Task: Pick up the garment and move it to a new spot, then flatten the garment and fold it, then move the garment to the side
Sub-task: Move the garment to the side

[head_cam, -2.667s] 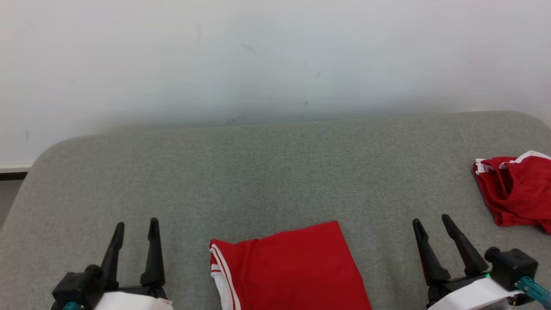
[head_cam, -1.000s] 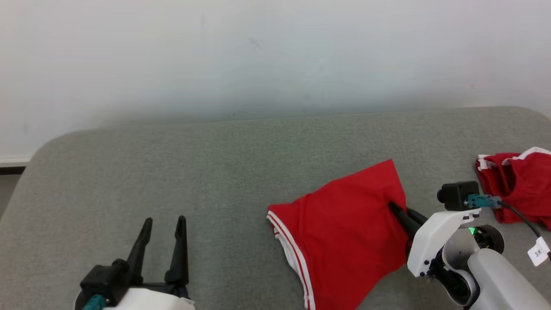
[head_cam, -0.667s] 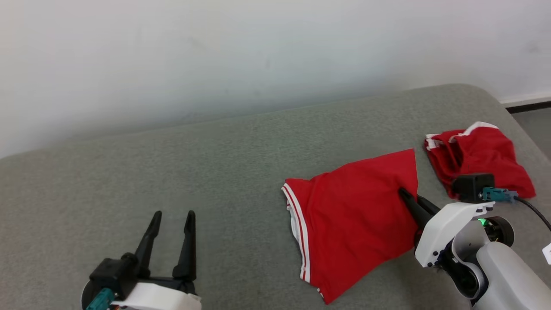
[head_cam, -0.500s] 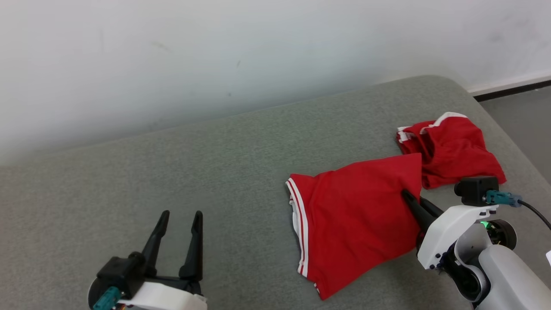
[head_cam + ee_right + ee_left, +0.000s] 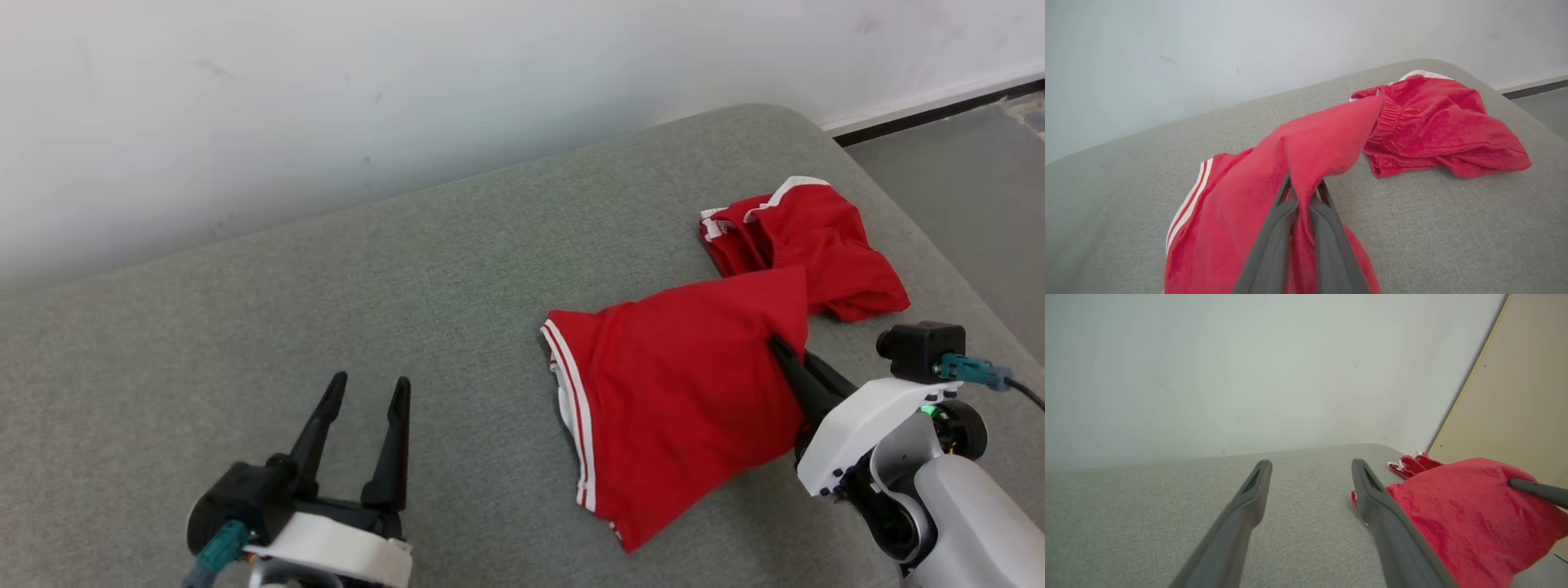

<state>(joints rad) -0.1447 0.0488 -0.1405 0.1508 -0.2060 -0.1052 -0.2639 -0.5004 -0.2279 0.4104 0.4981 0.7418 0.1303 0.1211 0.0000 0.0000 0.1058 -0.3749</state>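
The garment (image 5: pixel 678 384) is a folded red piece with white stripes along its left hem, lying on the grey cushion (image 5: pixel 326 286). My right gripper (image 5: pixel 780 347) is shut on its right edge and lifts that side, so the cloth (image 5: pixel 1310 147) drapes over the fingers (image 5: pixel 1274 245). The lifted corner reaches the second red garment (image 5: pixel 808 245). My left gripper (image 5: pixel 369 384) hovers open and empty over the cushion at the lower left. In the left wrist view its fingers (image 5: pixel 1241 514) point at the wall, with the held garment (image 5: pixel 1466 514) to their right.
A crumpled red garment with white trim (image 5: pixel 1433 122) lies near the cushion's far right corner. The cushion's rounded right edge drops to grey floor (image 5: pixel 963 188). A white wall (image 5: pixel 408 82) backs the cushion, and a beige panel (image 5: pixel 1515 396) stands at the right.
The head camera has swung right. My right gripper has carried the garment toward the crumpled red one, so its lifted corner now overlaps it. The left gripper stays open.
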